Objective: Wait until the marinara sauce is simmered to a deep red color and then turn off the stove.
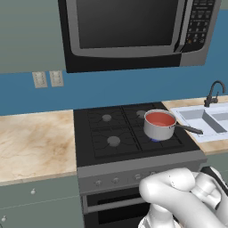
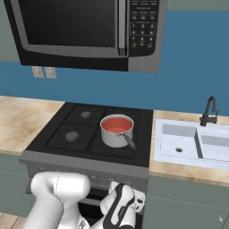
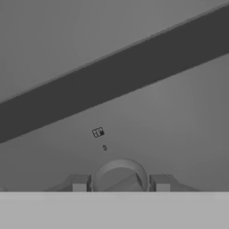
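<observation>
Now, with narrow-set fingers (image 3: pixel 79 183) closed on the round grey stove knob (image 3: pixel 120 175), the gripper (image 3: pixel 120 183) should turn it fully off, since the steel saucepan's marinara sauce (image 1: pixel 159 119) looks red.

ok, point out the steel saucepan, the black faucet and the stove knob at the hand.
Shiny steel saucepan (image 1: pixel 156 131), left base view, side wall.
Black curved faucet (image 2: pixel 209 112), right base view, neck.
Round grey stove knob (image 3: pixel 120 175), hand view, top rim.

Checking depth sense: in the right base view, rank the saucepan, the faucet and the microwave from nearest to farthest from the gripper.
The gripper sits low at the stove front.
1. Saucepan, on the front right burner, just above and behind.
2. Faucet, back right, behind the sink.
3. Microwave, high on the wall.
</observation>
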Robot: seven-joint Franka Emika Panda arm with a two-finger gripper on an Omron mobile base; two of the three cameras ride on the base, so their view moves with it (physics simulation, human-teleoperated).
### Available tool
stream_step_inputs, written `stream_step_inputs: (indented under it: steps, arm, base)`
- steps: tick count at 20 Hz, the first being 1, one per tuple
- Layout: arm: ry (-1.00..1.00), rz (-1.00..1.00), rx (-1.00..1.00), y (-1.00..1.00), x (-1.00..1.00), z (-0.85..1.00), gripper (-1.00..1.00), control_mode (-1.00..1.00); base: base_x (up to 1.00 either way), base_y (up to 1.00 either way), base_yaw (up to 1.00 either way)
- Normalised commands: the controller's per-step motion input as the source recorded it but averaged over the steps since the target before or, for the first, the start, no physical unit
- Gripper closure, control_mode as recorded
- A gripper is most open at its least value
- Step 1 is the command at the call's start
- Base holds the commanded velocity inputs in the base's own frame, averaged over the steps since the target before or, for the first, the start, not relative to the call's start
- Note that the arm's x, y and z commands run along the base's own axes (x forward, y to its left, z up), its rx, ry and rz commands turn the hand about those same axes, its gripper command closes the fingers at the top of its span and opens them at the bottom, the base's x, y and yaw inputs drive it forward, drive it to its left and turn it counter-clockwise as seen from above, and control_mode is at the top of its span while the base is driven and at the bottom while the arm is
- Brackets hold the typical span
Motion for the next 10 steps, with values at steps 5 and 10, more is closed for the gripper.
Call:
stream_step_inputs:
  steps: [5, 10]
  arm:
    - [0.0, 0.0, 0.1, 0.0, 0.0, 0.0, 1.0, -1.0]
    - [0.0, 0.0, 0.1, 0.0, 0.0, 0.03, 1.0, -1.0]
  base:
    - [0.0, 0.0, 0.0]
    - [0.0, 0.0, 0.0]
